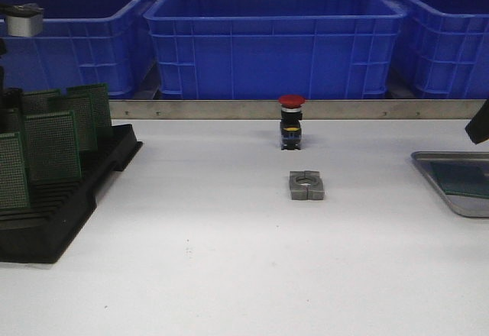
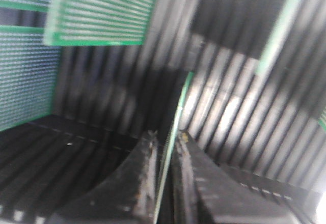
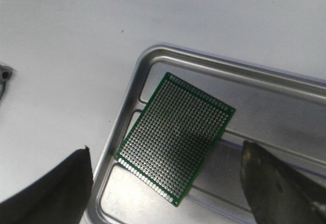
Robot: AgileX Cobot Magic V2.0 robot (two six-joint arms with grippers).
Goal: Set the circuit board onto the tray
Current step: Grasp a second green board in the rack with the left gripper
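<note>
Clamped edge-on between the two black fingers (image 2: 145, 183) of the left gripper (image 2: 165, 183): one thin green circuit board (image 2: 170, 147), its narrow edge running up out of the gap, with the ribbed slots of the black rack (image 2: 102, 147) close below and behind. Around it in that blurred wrist view, parts of about five further green boards (image 2: 99, 12), standing in the rack. On the other side, spread wide apart with nothing between them, the two dark fingers (image 3: 277, 183) of the right gripper (image 3: 168, 183), hanging above the silver tray (image 3: 285, 89). Flat on the tray floor between those fingers, touching neither, one perforated green board (image 3: 175, 137), turned askew to the tray's rim, one corner near the rim. Seen from the front: the rack at the table's left edge with about five boards (image 1: 50, 145) upright in it, exact count unclear because of overlap; the tray at the far right edge, cut off by the frame. Midway on the white table (image 1: 229, 275), one red-capped push button (image 1: 291, 122) standing upright, and just in front of it, apart, one grey metal clamp block (image 1: 306, 185). Behind a metal strip, a row of blue bins (image 1: 275, 42), at least four in view.
</note>
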